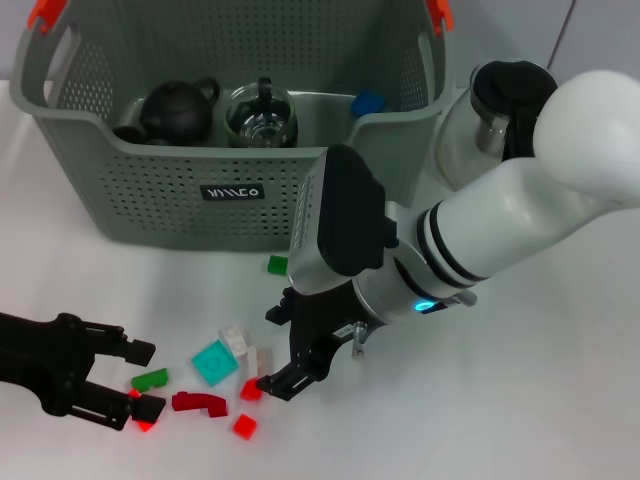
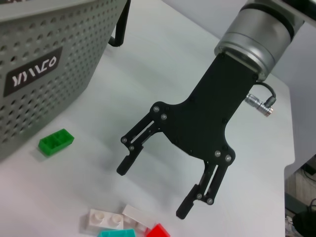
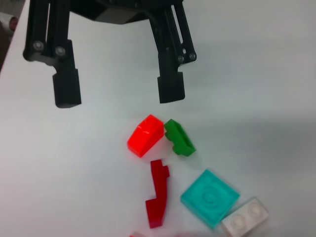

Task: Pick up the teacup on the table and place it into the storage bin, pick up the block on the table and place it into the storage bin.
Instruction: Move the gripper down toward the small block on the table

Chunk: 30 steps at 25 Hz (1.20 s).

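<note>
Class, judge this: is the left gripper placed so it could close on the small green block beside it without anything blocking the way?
No: the left gripper is open, but the green block lies well below, not between its fingertips.

grey perforated storage bin (image 1: 150, 190), teal block (image 1: 214, 363)

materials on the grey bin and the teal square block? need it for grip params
Storage bin: looks like moulded matte plastic, going by the uniform grid of perforations and thin walls. Teal square block: glossy, seemingly translucent hard plastic, toy-brick style, with a raised round detail in the right wrist view.
</note>
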Available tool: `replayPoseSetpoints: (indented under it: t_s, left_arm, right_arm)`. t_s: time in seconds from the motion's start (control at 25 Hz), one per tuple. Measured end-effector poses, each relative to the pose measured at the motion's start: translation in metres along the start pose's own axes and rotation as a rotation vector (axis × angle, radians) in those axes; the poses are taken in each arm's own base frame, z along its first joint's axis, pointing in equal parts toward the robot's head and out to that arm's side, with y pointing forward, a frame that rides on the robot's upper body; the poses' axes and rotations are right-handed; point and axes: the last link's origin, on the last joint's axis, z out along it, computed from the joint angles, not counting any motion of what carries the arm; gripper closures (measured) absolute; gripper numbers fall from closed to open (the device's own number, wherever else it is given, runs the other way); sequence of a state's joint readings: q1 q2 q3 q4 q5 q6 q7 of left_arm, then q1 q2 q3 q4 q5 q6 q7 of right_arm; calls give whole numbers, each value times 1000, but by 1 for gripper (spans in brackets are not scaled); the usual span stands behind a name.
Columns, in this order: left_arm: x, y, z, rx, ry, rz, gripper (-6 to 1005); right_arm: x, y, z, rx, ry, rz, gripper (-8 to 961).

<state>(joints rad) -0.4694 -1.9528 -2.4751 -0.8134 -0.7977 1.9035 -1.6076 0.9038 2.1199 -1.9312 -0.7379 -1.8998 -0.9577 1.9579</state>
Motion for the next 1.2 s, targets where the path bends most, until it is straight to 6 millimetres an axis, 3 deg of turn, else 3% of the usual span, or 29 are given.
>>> replayPoseSetpoints:
  t_s: [0.32,0.64,1.2]
  left_arm:
    - [-1,-1,1,7,-2,-2,141]
    - [-1,-2,1,10,1,-3,141]
    - [-1,-2,3,9,3,-7,141]
  right_arm:
    - [-1,0,8,55,-21,-13,59]
    - [0,-1,11,72,-20,-18,179]
    - [-1,2,13,61,-24,-22,178]
